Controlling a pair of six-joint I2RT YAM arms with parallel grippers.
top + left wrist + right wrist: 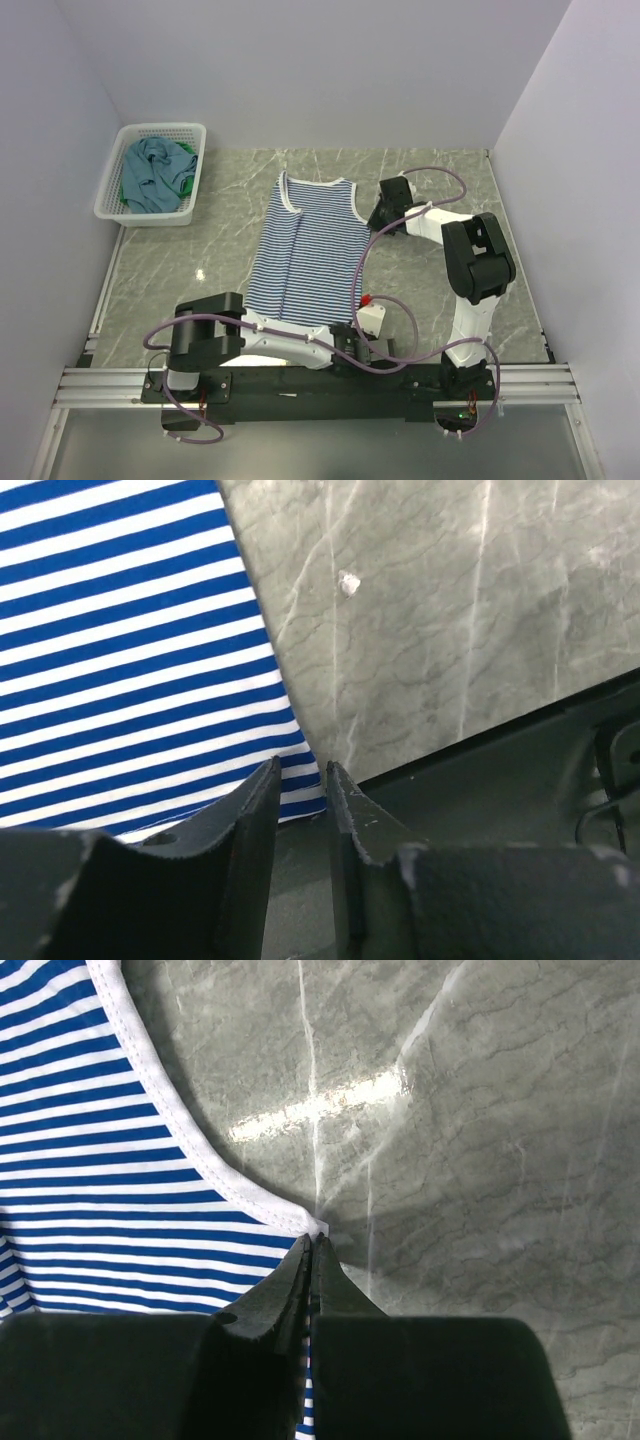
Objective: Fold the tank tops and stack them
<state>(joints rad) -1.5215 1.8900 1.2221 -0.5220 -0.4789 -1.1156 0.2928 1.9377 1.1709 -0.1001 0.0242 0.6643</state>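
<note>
The navy-and-white striped tank top (305, 250) lies flat on the marble table, neck toward the far wall. My right gripper (375, 222) is shut on its right armhole edge (255, 1205), pinching the white binding between the fingertips (312, 1240). My left gripper (302, 770) is open at the near right hem corner (305, 780), which shows in the narrow gap between its fingertips. In the top view this gripper (352, 338) is at the table's near edge. The teal-blue tank top (150, 170) and a bit of the green one (186, 181) lie crumpled in the basket.
The white lattice basket (110, 195) stands at the far left against the wall. Purple cables loop over both arms. The black mounting rail (330, 380) runs along the near edge, just behind the left gripper. Walls close in the table on three sides.
</note>
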